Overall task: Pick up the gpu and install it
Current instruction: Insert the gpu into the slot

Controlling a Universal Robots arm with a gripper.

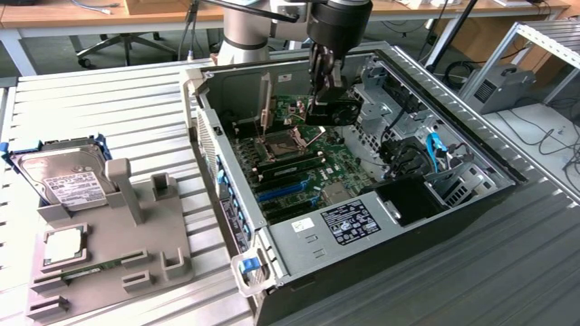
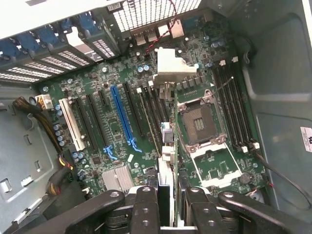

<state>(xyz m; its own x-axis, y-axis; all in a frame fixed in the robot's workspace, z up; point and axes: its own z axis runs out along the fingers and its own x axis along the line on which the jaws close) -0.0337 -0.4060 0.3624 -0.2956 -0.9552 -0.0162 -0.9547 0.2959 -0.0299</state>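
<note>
Hand [image 1: 324, 102] is clamped on the gpu [image 1: 337, 111], holding it on edge inside the open case [image 1: 201, 115], high over the motherboard [image 1: 337, 160]. From the wrist cam the card [image 2: 166, 146] runs edge-on out from between the fingers [image 2: 146, 204], silver bracket [image 2: 170, 66] at the far end, over the black slots between the blue slot [image 2: 122, 117] and the CPU socket [image 2: 200, 119]. It's not touching a slot.

I count one computer case [image 1: 453, 224], one motherboard [image 1: 335, 163], one graphics card [image 1: 340, 114], one gripper [image 2: 168, 204] of mine, one hard drive [image 1: 64, 176], one grey stand [image 1: 136, 224], one processor chip [image 1: 64, 246], one memory stick [image 1: 91, 268], one long blue slot [image 2: 122, 114] and one white slot [image 2: 73, 124].
</note>
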